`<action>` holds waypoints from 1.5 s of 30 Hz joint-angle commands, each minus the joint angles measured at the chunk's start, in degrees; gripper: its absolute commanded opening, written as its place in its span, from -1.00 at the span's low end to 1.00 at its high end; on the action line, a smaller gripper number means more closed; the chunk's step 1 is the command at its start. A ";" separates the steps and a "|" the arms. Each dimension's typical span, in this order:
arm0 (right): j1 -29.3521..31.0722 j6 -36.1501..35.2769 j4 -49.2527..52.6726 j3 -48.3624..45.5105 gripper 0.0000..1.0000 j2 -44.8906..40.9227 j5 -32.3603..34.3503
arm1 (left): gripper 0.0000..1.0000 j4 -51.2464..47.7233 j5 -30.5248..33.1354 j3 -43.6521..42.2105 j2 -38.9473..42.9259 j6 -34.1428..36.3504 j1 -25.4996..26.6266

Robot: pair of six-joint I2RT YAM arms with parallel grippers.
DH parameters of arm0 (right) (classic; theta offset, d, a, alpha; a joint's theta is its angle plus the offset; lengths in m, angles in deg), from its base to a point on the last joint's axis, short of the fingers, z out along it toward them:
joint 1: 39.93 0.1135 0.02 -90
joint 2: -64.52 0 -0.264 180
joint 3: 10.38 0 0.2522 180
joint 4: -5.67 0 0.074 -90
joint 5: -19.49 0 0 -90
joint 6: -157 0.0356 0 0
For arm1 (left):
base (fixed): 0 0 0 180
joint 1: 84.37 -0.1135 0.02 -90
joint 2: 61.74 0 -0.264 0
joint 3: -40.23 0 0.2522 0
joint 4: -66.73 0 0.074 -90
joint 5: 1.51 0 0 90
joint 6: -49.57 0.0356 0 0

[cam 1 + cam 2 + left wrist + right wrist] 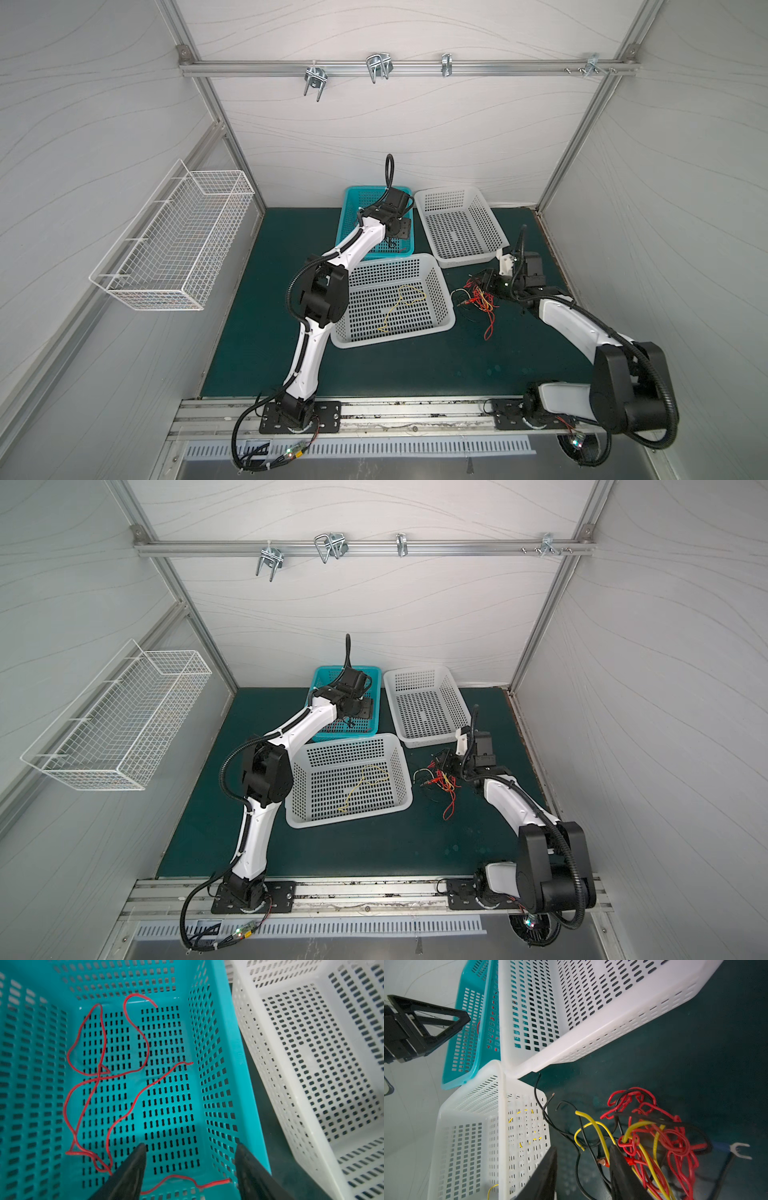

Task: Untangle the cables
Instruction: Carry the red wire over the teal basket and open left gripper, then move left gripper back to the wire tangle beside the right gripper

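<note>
In a top view I am seeing the cable tangle (478, 297) lying on the desk (415, 365), just beside the near white basket (446, 291).

In the left wrist view my left fingers (133, 1167) are standing apart above a red wire (99, 1076) lying loose in the teal basket (228, 1064).

In the right wrist view my right fingers (623, 1172) are standing apart against the tangle, clamping nothing visible. I am planning to pin it low and draw out one strand slowly.

tangled cables (675, 1136), jaws apart, teal basket (463, 1053)
</note>
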 commanded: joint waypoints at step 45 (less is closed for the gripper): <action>2.78 -1.91 9.94 1.32 -1.00 -0.30 7.23 | 0.97 23.77 -9.69 -27.77 22.65 9.16 17.69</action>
